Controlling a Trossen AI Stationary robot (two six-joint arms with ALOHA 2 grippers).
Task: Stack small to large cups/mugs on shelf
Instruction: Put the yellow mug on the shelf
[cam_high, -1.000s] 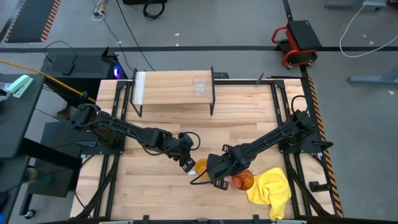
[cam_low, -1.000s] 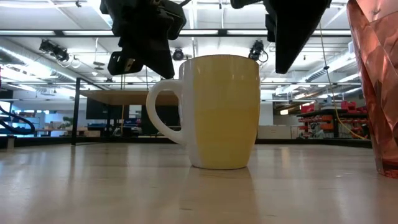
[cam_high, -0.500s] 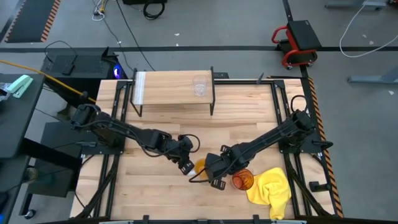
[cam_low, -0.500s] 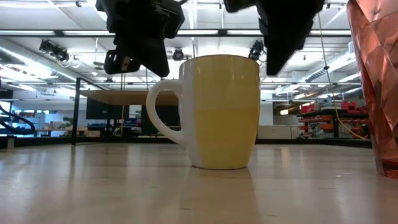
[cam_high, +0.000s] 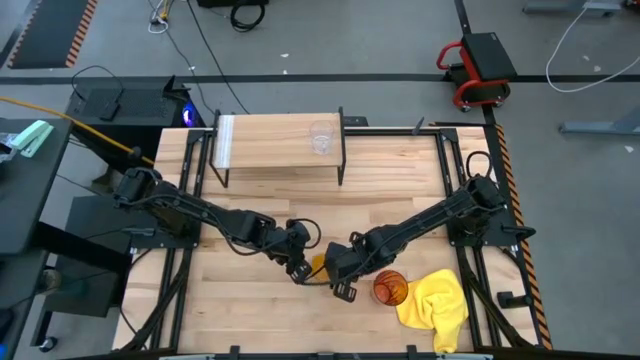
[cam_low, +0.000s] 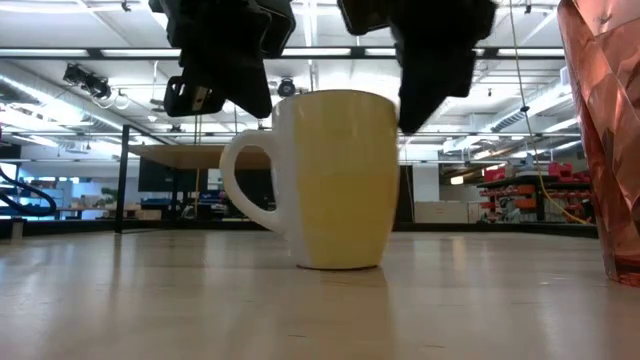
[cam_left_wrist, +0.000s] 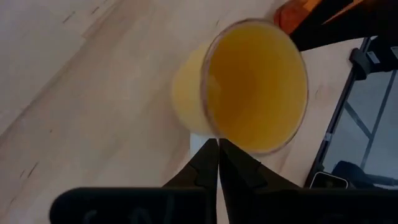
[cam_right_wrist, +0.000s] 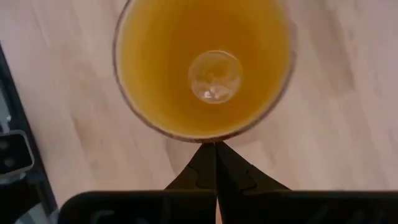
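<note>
Standing upright on the wooden tabletop, near its front centre, the yellow mug is showing its pale handle to one side in the low view. We are seeing both grippers crowding it from above: the left gripper is hanging just beside the mug on its left, and the right gripper is hanging just beside it on its right. In the left wrist view the left fingers are pressed together with no gap, their tips sitting just at the mug's rim and gripping nothing. In the right wrist view the right fingers are likewise closed tip to tip, empty, meeting the rim of the mug from outside.

We are noting the amber tumbler standing near the mug on its right, touching the yellow cloth that is lying crumpled toward the table's front right corner.

We are finding the clear glass cup resting upright on the shelf, toward its right end, at the far side of the table, well apart from both arms.
</note>
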